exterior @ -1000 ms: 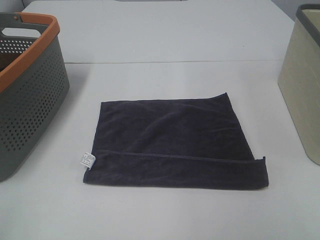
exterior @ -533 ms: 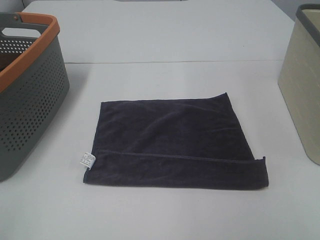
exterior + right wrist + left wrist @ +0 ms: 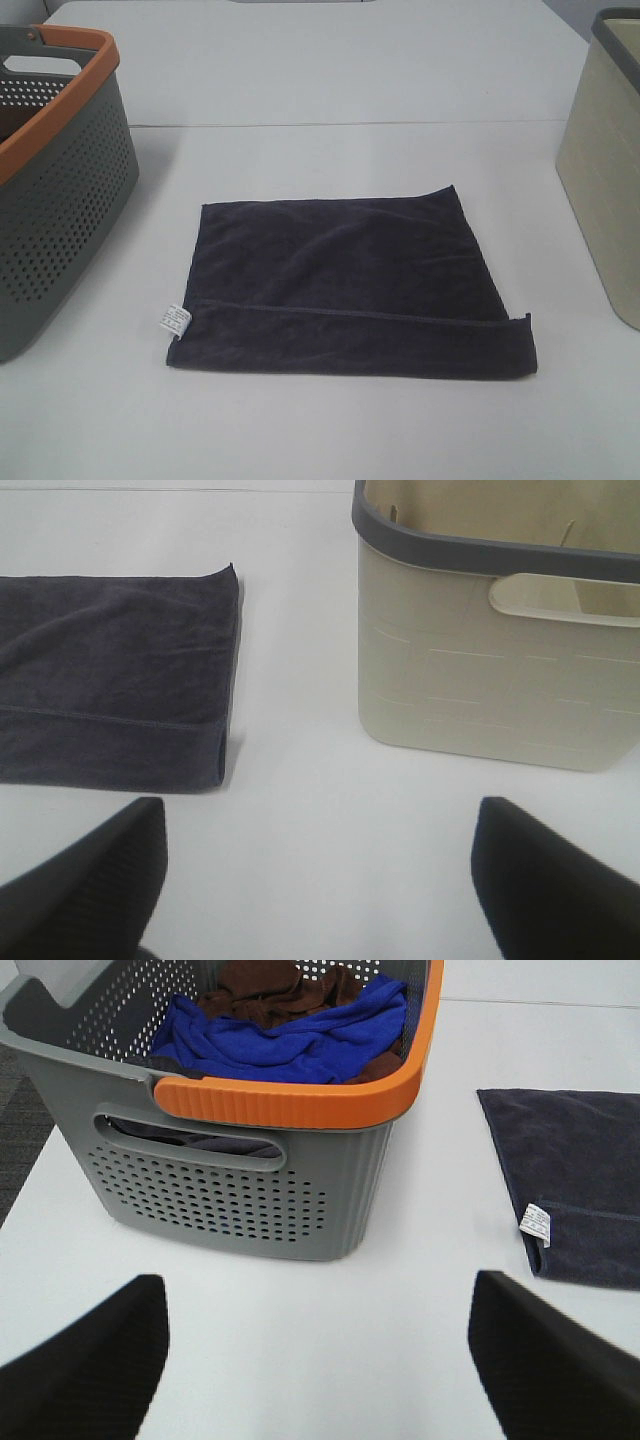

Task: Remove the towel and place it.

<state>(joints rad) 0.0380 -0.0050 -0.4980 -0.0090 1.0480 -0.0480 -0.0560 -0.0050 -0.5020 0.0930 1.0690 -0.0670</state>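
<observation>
- Towel [image 3: 350, 290]: dark, spread flat on the white table [image 3: 330, 80], between the two baskets; white tag [image 3: 176, 319] at its near corner toward the grey basket.
- Grey basket [image 3: 55, 190]: orange rim, perforated walls, holds blue and brown cloths [image 3: 290, 1035].
- Beige basket [image 3: 605, 170]: dark rim.
- Left gripper [image 3: 320, 1360]: fingers spread apart, holding nothing, above the table.
- Right gripper [image 3: 320, 880]: fingers apart, holding nothing.

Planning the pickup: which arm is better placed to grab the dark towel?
Probably either; a slight lean to the right. Both pincers, left and right, are open and empty. The towel lies flat between the baskets, its white tag corner near the left.
</observation>
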